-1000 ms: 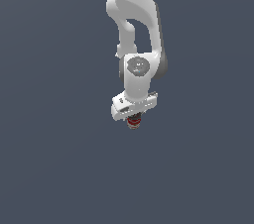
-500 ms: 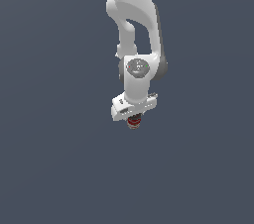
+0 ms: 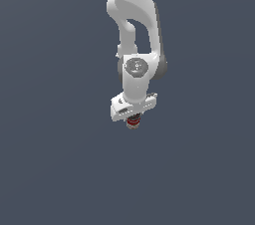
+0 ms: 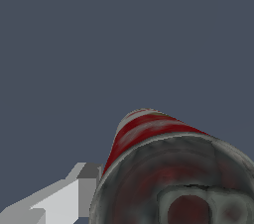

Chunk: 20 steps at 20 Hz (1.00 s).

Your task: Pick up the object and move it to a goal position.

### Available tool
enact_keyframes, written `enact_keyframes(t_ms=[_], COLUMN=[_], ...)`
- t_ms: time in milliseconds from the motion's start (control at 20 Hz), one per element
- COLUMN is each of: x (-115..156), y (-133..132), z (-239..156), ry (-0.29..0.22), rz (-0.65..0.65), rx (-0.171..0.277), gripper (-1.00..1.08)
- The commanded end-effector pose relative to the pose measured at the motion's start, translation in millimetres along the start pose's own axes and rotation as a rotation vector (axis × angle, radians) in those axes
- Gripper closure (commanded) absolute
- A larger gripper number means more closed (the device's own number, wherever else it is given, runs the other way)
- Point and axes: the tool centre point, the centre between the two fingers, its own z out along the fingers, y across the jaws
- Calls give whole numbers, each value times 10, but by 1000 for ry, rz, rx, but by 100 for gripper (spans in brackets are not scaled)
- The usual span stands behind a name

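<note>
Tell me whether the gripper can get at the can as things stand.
Yes, apparently: the can already sits under the gripper, with a finger against its side. The other finger isn't visible.

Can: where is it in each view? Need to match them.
Exterior view: the can pokes out just below the white gripper, near frame centre.
Wrist view: the can fills the lower right, dark end toward camera.
Shared landmark: its red and white label.
</note>
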Motion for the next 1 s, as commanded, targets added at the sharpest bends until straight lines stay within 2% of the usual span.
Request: enact_keyframes(t_ms=[0,300,950], x=[0,-48,-162], y=[89,421,1406], z=[-106,-468,-1524], ry=[5,5,6], rz=[1,1,0], rx=[-2,-1,0], gripper=[108,108,108])
